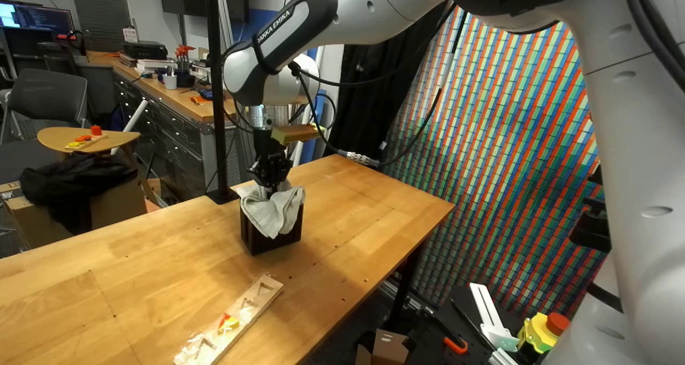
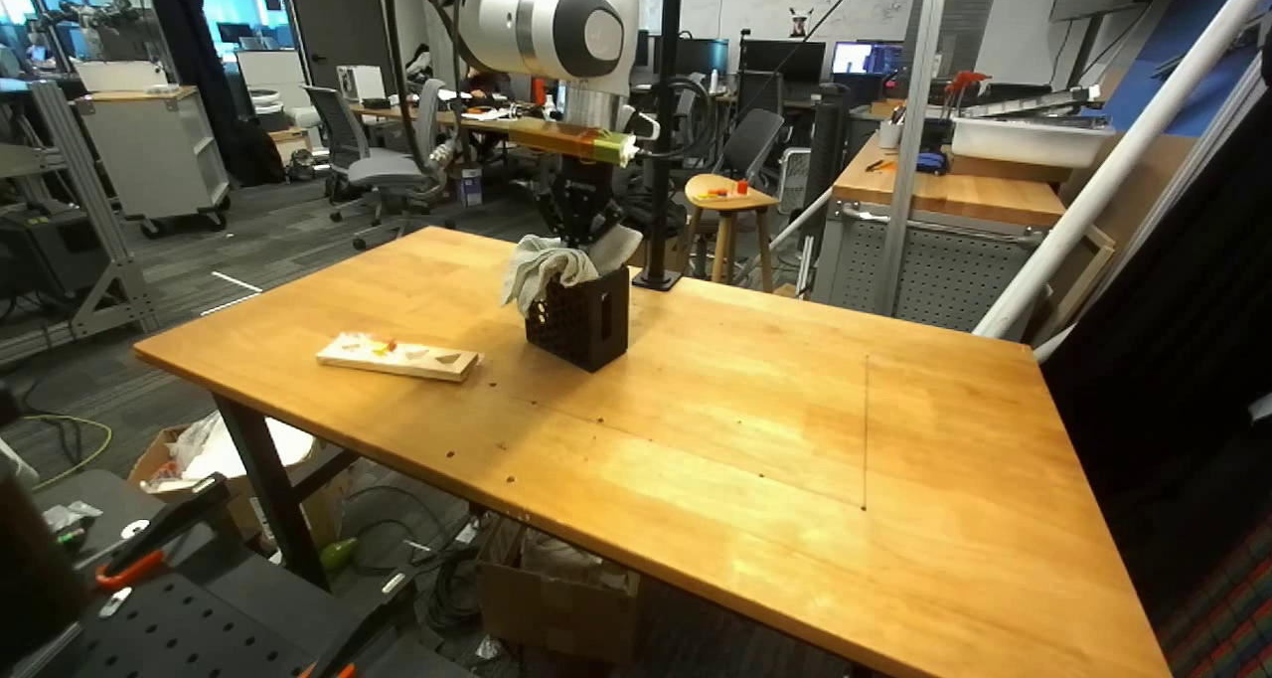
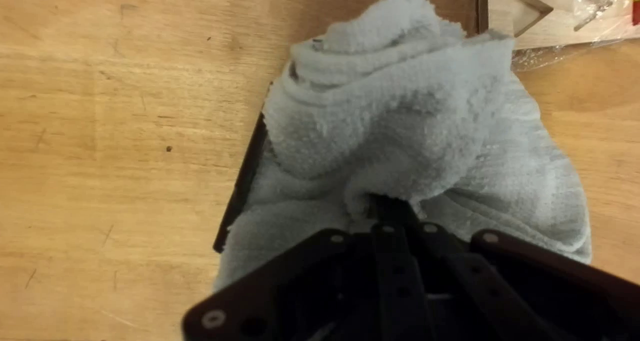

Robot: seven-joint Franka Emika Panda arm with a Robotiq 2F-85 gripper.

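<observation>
A pale grey cloth [image 1: 275, 215] is draped over the top of a black open box [image 2: 601, 328] on the wooden table. Its folds hang over the rim in both exterior views. My gripper [image 3: 392, 206] points down into the middle of the cloth [image 3: 400, 111], fingers together. The fingertips vanish into a fold, so whether any fabric is pinched between them is hidden. From outside, the gripper [image 2: 574, 239] stands right above the box, touching the cloth [image 2: 542, 270]. Only a dark strip of the box's rim [image 3: 244, 181] shows in the wrist view.
Beside the box lies a wooden shape board [image 1: 267, 289] with clear wrap and small red and yellow pieces. A black post [image 1: 215, 113] rises at the table's edge close behind the box. A stool [image 2: 708, 187] with coloured pieces stands beyond.
</observation>
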